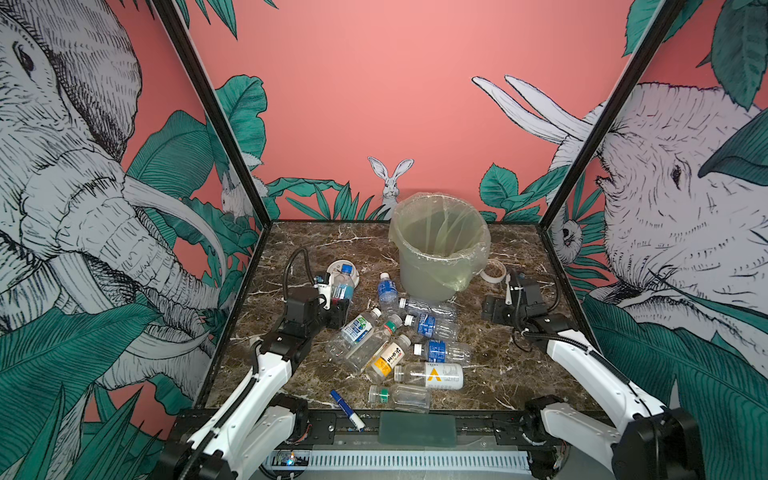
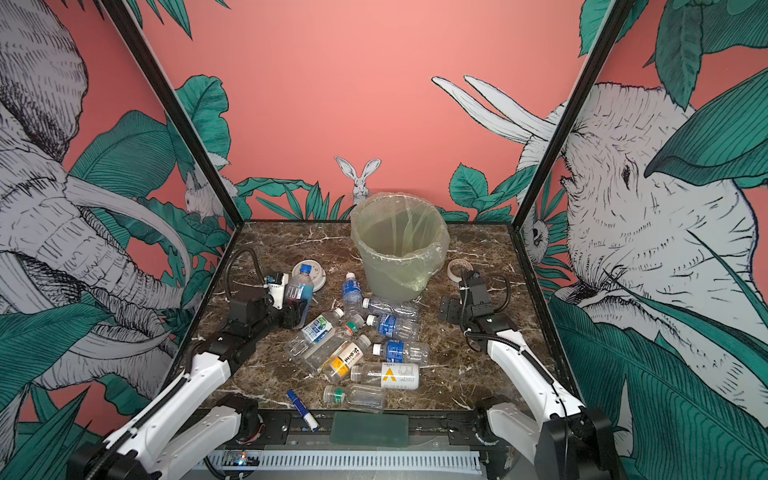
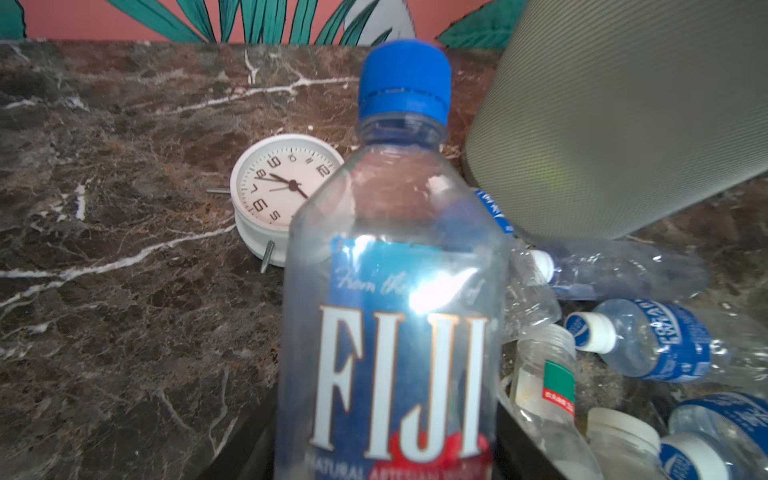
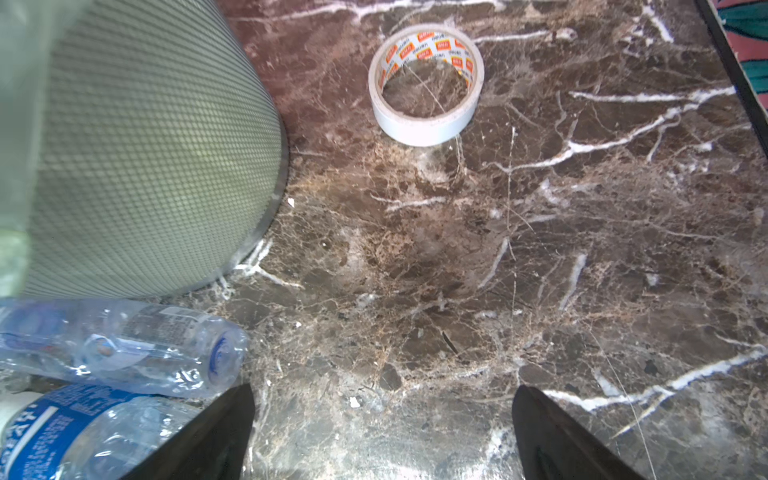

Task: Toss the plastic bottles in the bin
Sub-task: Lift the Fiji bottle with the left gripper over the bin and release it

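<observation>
1. Along the right half of the bench, you had bare marble between the bin and the side wall. Only a tape roll lay there, just beside the bin.
2. Your right gripper hung over that bare patch, jaws spread wide with nothing between them.
3. Walls closed the bench on three sides. The bin stood upright near the back wall, about mid-width.
4. Your left gripper was clamped on the Fiji bottle, left of the bin and apart from it. The bottle's long axis ran in line with the gripper, blue cap toward the back wall.
5. The other plastic bottles lay on their sides in a heap in front of the bin, between your two arms. The yellow-triangle bottle lay crosswise with its neck to the left. The green-ringed bottle lay parallel to it, nearest the front edge.
6. A marker pen lay at the front edge, its white end over the rail.
7. The Fiji bottle covered part of the clock. Its base was cut off in the left wrist view, so you could not tell whether it cleared the bench. The bin was blurred there too.
</observation>
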